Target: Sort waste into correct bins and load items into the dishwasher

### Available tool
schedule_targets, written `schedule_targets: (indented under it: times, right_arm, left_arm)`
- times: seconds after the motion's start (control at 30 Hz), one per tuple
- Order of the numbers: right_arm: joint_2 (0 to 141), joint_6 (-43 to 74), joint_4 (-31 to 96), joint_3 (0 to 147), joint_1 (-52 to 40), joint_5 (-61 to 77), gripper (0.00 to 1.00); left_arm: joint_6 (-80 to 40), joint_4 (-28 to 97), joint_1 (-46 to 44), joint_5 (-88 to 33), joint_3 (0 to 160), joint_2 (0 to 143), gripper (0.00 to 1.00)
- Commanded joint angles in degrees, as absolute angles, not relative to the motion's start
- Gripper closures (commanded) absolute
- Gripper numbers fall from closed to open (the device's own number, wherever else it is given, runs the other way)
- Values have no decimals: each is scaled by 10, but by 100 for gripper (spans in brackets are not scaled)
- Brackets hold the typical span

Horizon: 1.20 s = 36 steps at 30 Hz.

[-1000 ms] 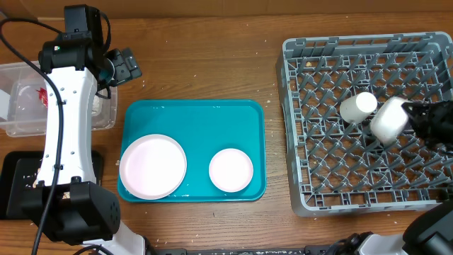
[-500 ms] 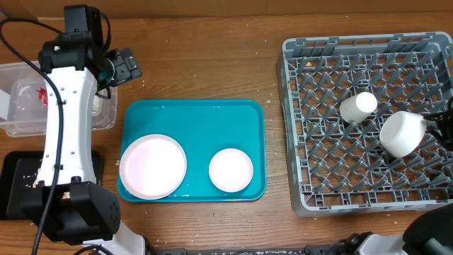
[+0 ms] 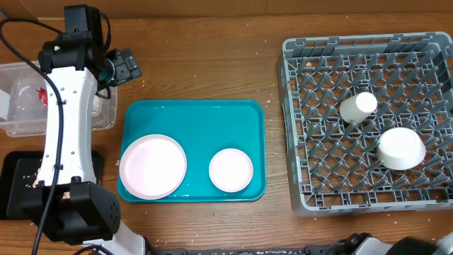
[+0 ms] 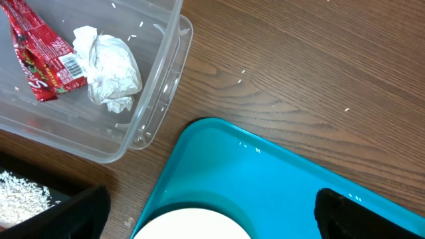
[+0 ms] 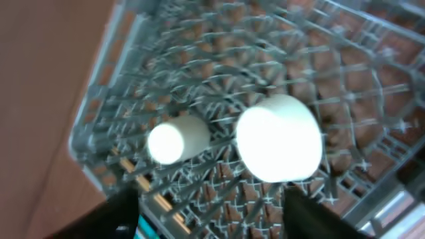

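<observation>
We see a brown wooden desk (image 3: pixel 212 64) with four things lying directly on it. At its left edge sits a clear plastic tub (image 3: pixel 106 117), and below it in the overhead view lies a flat black tray (image 3: pixel 14 170). A teal tray (image 3: pixel 195 117) lies in the middle. A grey dish rack (image 3: pixel 318 163) stands on the right, apart from the teal tray. A few white specks (image 4: pixel 242 72) dot the bare wood near the tub.

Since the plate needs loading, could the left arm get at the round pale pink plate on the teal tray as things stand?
Probably yes: the left gripper is open near the rectangular teal tray, and the round pale pink plate lies uncovered, nothing over it.
</observation>
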<state>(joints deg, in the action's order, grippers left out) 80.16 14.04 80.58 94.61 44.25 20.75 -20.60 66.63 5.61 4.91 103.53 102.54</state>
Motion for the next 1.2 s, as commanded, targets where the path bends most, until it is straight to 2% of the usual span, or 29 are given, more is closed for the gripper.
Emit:
schedule_targets:
  times: [0.0, 0.07, 0.17, 0.33, 0.47, 0.6, 0.77, 0.97, 1.17]
  right_arm:
    - [749, 67, 801, 964, 394, 320, 14]
    - [722, 11, 800, 964, 345, 449, 0]
    - [708, -7, 797, 964, 285, 502, 0]
    - [705, -17, 799, 963, 134, 502, 0]
    - [714, -92, 792, 959, 1, 502, 0]
    - [729, -86, 754, 959, -81, 507, 0]
    - [763, -18, 686, 959, -145, 487, 0]
    - [850, 222, 673, 959, -244, 200, 1]
    - [958, 319, 673, 959, -343, 103, 6]
  left_arm:
    - [-195, 666, 52, 44, 1040, 1022, 0]
    - [-195, 666, 52, 44, 1040, 1022, 0]
    - [-195, 666, 52, 44, 1040, 1022, 0]
    - [-195, 666, 52, 44, 1040, 1022, 0]
    - [-195, 666, 52, 44, 1040, 1022, 0]
    - [-195, 666, 52, 44, 1040, 1022, 0]
    - [-195, 666, 52, 44, 1040, 1022, 0]
    - [-195, 666, 52, 44, 1040, 1022, 0]
    - [-195, 666, 52, 44, 1040, 1022, 0]
